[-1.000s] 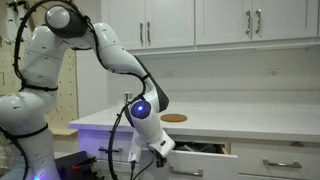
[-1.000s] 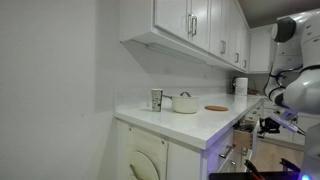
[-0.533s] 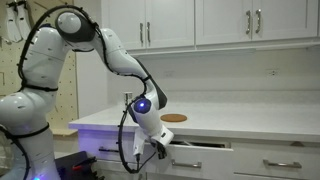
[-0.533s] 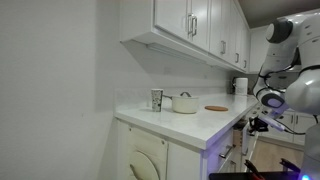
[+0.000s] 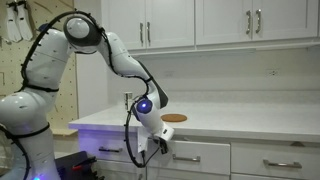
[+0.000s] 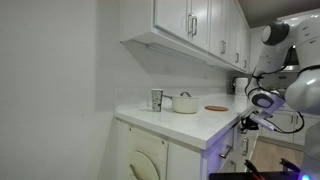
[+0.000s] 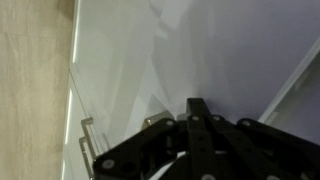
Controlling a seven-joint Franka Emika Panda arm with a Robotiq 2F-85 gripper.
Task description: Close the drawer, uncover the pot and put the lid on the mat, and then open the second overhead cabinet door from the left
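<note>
The white drawer (image 5: 200, 157) under the counter now sits almost flush with the cabinet fronts. My gripper (image 5: 160, 146) is pressed against its left end; it also shows in an exterior view (image 6: 249, 122). In the wrist view my dark fingers (image 7: 197, 120) lie together against the white drawer front (image 7: 200, 50), next to a metal handle (image 7: 90, 128). The white pot with its lid (image 6: 186, 102) stands on the counter. The round brown mat (image 5: 174, 118) lies on the counter, also in an exterior view (image 6: 216, 108). The overhead cabinet doors (image 5: 170, 22) are shut.
A cup (image 6: 157, 99) stands beside the pot. A white appliance (image 6: 241, 86) stands at the far end of the counter. More drawers (image 5: 280, 166) run along under the counter (image 5: 260, 122). A pegboard wall (image 5: 10, 60) is behind the arm.
The drawer was open a second ago; my gripper has pushed it in and it is now almost shut. The arm moved toward the cabinet fronts.
</note>
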